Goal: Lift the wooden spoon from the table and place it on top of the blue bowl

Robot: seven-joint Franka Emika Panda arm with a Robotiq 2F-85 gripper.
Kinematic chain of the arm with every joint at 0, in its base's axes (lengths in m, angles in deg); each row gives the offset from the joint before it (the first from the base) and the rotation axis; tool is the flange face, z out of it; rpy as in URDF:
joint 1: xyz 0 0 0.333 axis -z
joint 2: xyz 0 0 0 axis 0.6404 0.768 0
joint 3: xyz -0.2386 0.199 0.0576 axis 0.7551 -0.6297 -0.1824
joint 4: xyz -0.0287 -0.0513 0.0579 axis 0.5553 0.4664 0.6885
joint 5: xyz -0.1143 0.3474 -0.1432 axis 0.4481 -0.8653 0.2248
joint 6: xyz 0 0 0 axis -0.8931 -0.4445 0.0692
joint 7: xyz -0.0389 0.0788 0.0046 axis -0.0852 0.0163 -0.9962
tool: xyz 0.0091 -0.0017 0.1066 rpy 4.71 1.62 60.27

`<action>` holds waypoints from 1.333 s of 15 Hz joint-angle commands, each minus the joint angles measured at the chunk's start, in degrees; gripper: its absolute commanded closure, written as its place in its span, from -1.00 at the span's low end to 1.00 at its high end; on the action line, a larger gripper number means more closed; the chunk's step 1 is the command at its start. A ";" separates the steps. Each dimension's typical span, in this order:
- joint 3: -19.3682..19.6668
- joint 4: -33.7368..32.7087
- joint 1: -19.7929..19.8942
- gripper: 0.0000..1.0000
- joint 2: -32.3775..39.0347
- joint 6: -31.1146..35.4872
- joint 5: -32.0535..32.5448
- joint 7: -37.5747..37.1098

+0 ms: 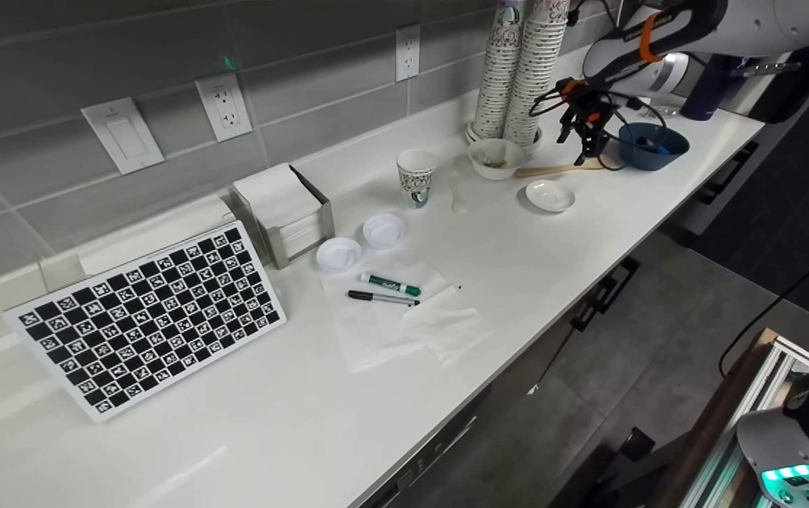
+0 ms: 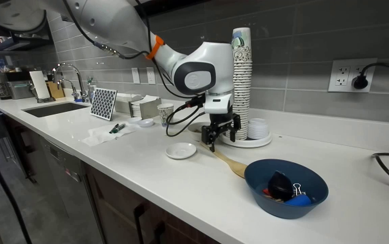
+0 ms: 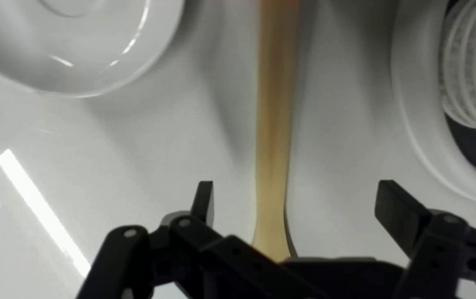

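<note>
The wooden spoon (image 2: 226, 160) lies flat on the white table (image 2: 180, 183), its head beside the blue bowl (image 2: 265, 203). I cannot tell if they touch. In an exterior view the spoon (image 1: 552, 170) runs from a white bowl towards the blue bowl (image 1: 647, 161), which holds a black item, a binder clip and a blue item. The blue bowl is out of the wrist view. My gripper (image 2: 222, 141) points down over the spoon. In the wrist view the gripper (image 3: 296, 203) is open and empty, with the spoon (image 3: 273, 137) between its fingers, apart from both; its head is hidden below.
A small white dish (image 2: 180, 150) lies beside the spoon. Tall cup stacks (image 2: 241, 88) stand on a round white tray (image 2: 265, 139) close behind the gripper. A white bowl (image 1: 496, 156) is by the handle end. A tiled wall (image 2: 272, 74) runs behind.
</note>
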 commanded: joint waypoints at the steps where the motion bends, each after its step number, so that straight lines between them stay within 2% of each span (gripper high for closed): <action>1: 3.20 -1.28 -3.13 -1.00 3.33 5.77 3.13 -12.19; 4: 7.86 -0.44 -7.02 -1.00 4.34 5.10 10.73 -21.89; 6: 8.37 -1.09 -7.57 -1.00 4.90 3.42 13.71 -25.12; 7: 7.72 -1.24 -7.26 -0.92 4.88 2.40 14.23 -25.21; 8: 6.77 -1.54 -6.71 -0.46 4.97 1.52 14.28 -24.92; 10: 4.39 -2.48 -5.08 -0.38 4.89 -1.44 13.04 -22.70; 14: 1.38 -6.06 -2.50 0.22 6.18 -6.55 11.80 -19.08; 18: 0.55 -9.19 -1.32 0.80 7.27 -11.44 12.62 -16.98; 20: 0.54 -10.88 -1.05 0.98 8.05 -13.97 13.05 -16.00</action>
